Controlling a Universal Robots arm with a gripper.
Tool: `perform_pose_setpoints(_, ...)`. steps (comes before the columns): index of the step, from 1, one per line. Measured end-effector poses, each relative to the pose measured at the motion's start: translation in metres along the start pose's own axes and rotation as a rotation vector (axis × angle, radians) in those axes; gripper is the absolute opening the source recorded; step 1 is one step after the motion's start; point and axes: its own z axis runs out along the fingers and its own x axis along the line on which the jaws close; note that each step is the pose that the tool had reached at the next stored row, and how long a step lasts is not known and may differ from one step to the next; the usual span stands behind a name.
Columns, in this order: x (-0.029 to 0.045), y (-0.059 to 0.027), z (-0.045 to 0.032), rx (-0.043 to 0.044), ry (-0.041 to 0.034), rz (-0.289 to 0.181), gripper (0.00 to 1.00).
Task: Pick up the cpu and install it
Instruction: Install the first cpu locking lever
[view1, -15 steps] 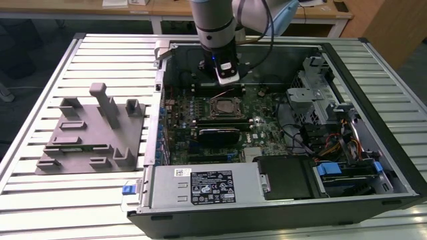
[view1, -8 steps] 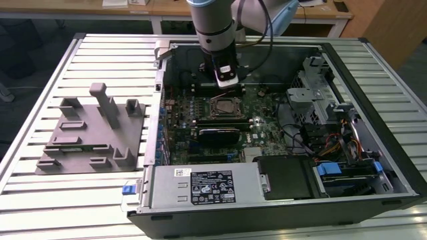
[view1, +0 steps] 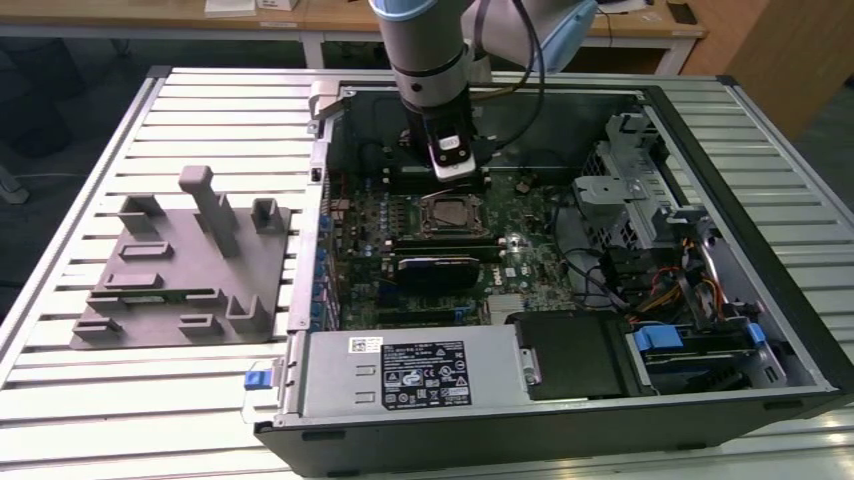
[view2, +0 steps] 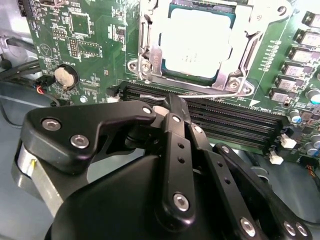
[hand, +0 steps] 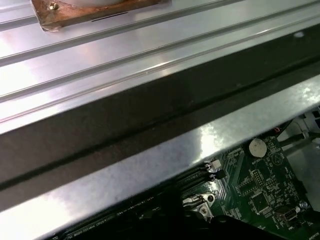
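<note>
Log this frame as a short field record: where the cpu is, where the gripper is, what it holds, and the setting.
cpu: lying in the socket frame on the motherboard
gripper: above the memory slots, beside the socket; nothing seen held
fingers: shut
arm: reaching down into the open computer case
setting: case lying on a slatted metal table, grey fixture at the exterior view's left

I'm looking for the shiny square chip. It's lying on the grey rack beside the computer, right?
No. The cpu is not on the grey rack; it sits in the socket frame on the green board, as the second wrist view shows.
</note>
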Motion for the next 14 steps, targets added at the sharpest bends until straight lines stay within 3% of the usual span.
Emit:
perform_pose_setpoints(3, 0.0001, 0.0000, 0.0003, 0.0004, -0.0007, 0.001, 0.11)
perform_pose_setpoints(7, 0.0003, -0.0001, 0.0016, 0.0098, -0.0064, 0.009, 0.11)
perform_pose_setpoints(14, -0.0001, 0.0018, 0.0061, 0.0111, -0.0081, 0.017, 0.11)
